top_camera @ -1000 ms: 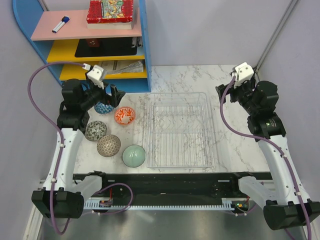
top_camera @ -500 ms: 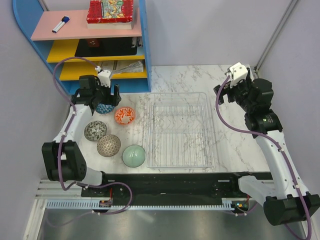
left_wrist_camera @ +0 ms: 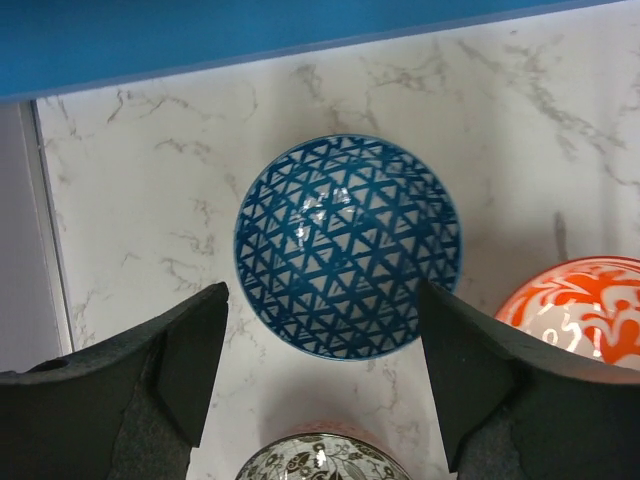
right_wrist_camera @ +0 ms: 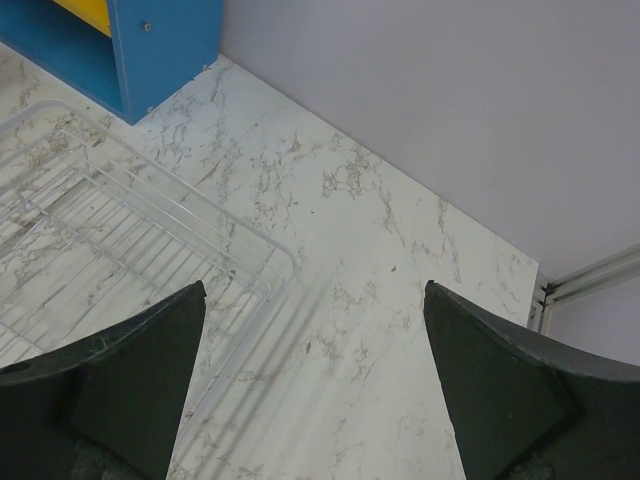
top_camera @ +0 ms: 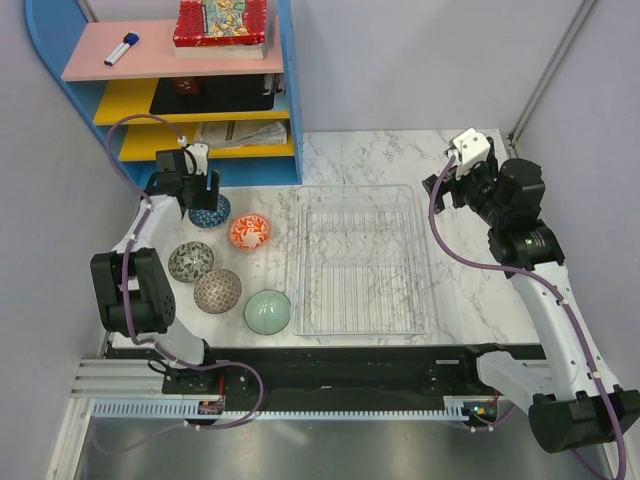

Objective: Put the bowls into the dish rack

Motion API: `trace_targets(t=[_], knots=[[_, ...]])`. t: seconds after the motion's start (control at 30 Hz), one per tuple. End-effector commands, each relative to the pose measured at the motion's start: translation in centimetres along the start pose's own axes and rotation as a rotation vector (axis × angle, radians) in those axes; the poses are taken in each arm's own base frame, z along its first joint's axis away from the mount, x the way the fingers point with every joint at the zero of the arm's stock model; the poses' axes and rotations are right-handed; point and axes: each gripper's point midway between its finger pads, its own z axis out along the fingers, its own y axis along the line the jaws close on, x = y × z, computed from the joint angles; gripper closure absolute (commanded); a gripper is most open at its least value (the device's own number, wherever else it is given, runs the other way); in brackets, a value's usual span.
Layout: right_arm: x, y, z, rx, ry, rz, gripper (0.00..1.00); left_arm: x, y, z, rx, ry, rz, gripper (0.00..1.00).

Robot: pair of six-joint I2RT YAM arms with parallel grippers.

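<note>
The left gripper (left_wrist_camera: 322,292) hangs over the small round blue triangle-patterned ceramic bowl (left_wrist_camera: 347,245), jaws spread either side without touching it, the bowl sitting on the white marble table (top_camera: 462,292) left of the clear plastic dish rack (top_camera: 360,262), while the right gripper (right_wrist_camera: 312,300) hovers wide open near the rack's far-right corner.

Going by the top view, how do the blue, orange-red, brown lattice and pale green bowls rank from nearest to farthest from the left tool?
1. Blue patterned bowl: directly under the open left tool, at the back left.
2. Orange-red bowl: just to the right of the blue one.
3. Brown lattice bowl: further towards the front.
4. Pale green bowl: closest to the front edge.
</note>
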Motion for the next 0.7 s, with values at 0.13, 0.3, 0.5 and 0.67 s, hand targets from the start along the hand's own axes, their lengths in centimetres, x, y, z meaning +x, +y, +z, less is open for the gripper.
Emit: trace_targets(t=[0.13,0.3,0.5,0.67], knots=[[-1.0,0.1,-0.5,-0.007,-0.033,-0.023,0.03,0.3,3.5,2.3,-0.072,0.058,-0.068,0.21],[-0.8,0.3,-0.3,-0.014,-0.028,-0.024,0.03,1.6,4.1,3.9,-0.095,0.119,-0.07,0.22],[-0.7,0.4,-0.3,-0.018,-0.025,-0.026,0.02,3.4,3.9,6.0,-0.078,0.189,-0.072,0.29],[-0.7,0.5,-0.2,-0.02,-0.024,-0.029,0.03,4.6,3.8,7.0,-0.074,0.229,-0.075,0.38]])
